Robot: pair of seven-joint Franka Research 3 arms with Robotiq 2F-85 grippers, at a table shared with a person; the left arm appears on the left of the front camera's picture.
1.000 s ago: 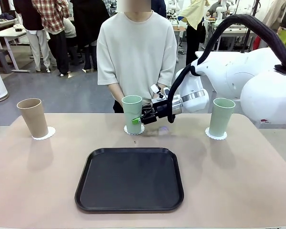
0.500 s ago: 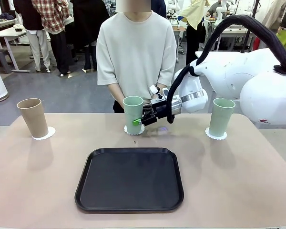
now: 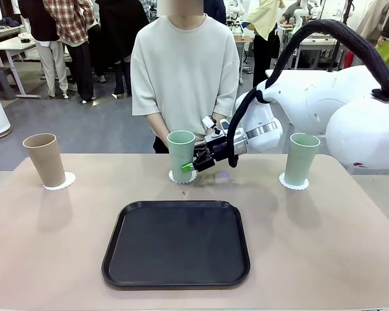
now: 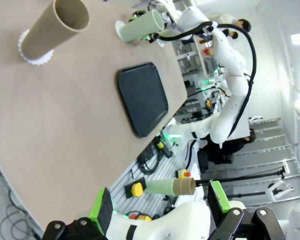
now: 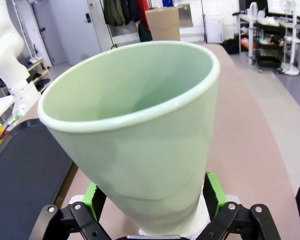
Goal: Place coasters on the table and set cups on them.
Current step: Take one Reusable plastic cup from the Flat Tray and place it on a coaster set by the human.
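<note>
The right gripper (image 3: 190, 164) sits at the middle mint cup (image 3: 181, 155) with its jaws released: in the right wrist view the green pads (image 5: 213, 192) stand a little off either side of the cup's base rather than pressing it. A second ago they were slightly less open around the cup, which stood in almost the same place; it now stands upright on its coaster (image 3: 181, 176) at the far middle of the surface (image 3: 52, 246), in front of the person (image 3: 185, 71). The tan cup (image 3: 45, 159) on its coaster (image 3: 59, 181) at far left and the other mint cup (image 3: 300, 157) on its coaster (image 3: 293, 182) at far right have not moved. The black tray (image 3: 176, 243) lies near the front. The left gripper (image 4: 160, 200) hangs off the surface's edge, jaws spread and holding nothing.
</note>
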